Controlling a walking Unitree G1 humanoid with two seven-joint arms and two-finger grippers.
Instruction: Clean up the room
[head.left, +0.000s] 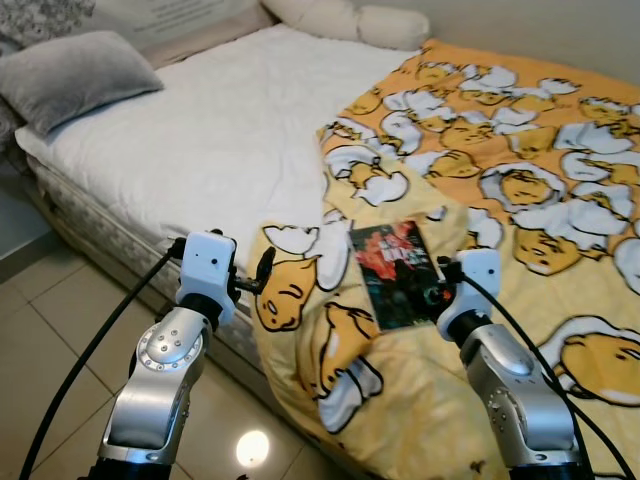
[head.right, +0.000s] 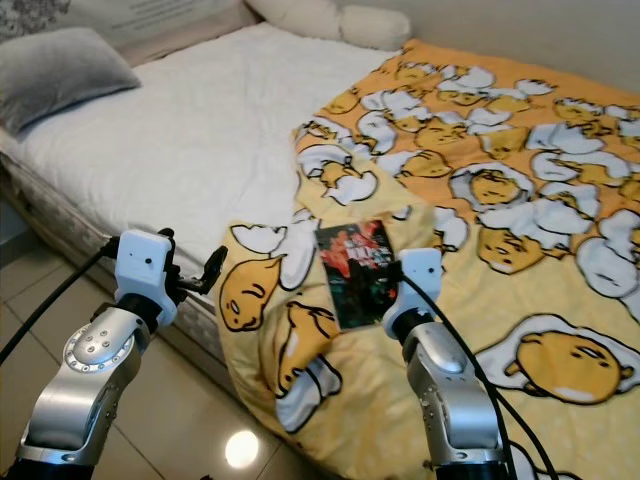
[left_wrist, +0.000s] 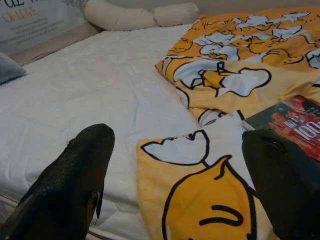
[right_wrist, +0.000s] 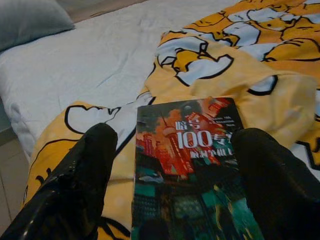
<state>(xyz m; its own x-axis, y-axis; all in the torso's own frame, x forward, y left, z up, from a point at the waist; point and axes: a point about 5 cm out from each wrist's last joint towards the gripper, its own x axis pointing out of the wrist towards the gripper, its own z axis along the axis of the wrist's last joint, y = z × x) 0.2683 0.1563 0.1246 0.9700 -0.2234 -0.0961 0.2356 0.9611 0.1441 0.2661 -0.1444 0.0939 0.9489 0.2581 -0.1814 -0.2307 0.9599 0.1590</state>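
A dark book (head.left: 395, 272) with a red and teal cover lies flat on the yellow egg-pattern blanket (head.left: 520, 180), near where the blanket hangs over the bed's edge. My right gripper (head.left: 440, 285) hovers low at the book's right side. In the right wrist view its fingers (right_wrist: 80, 170) stand open, wide apart, with the book (right_wrist: 187, 165) lying between and below them, not gripped. My left gripper (head.left: 255, 278) is open at the bed's edge, left of the book, over the blanket's folded corner (left_wrist: 200, 200) and holding nothing.
The white mattress (head.left: 220, 130) is bare on the left half of the bed. A grey pillow (head.left: 75, 75) lies at its far left and white bolsters (head.left: 350, 20) at the head. Tiled floor (head.left: 60, 340) runs along the bed's side.
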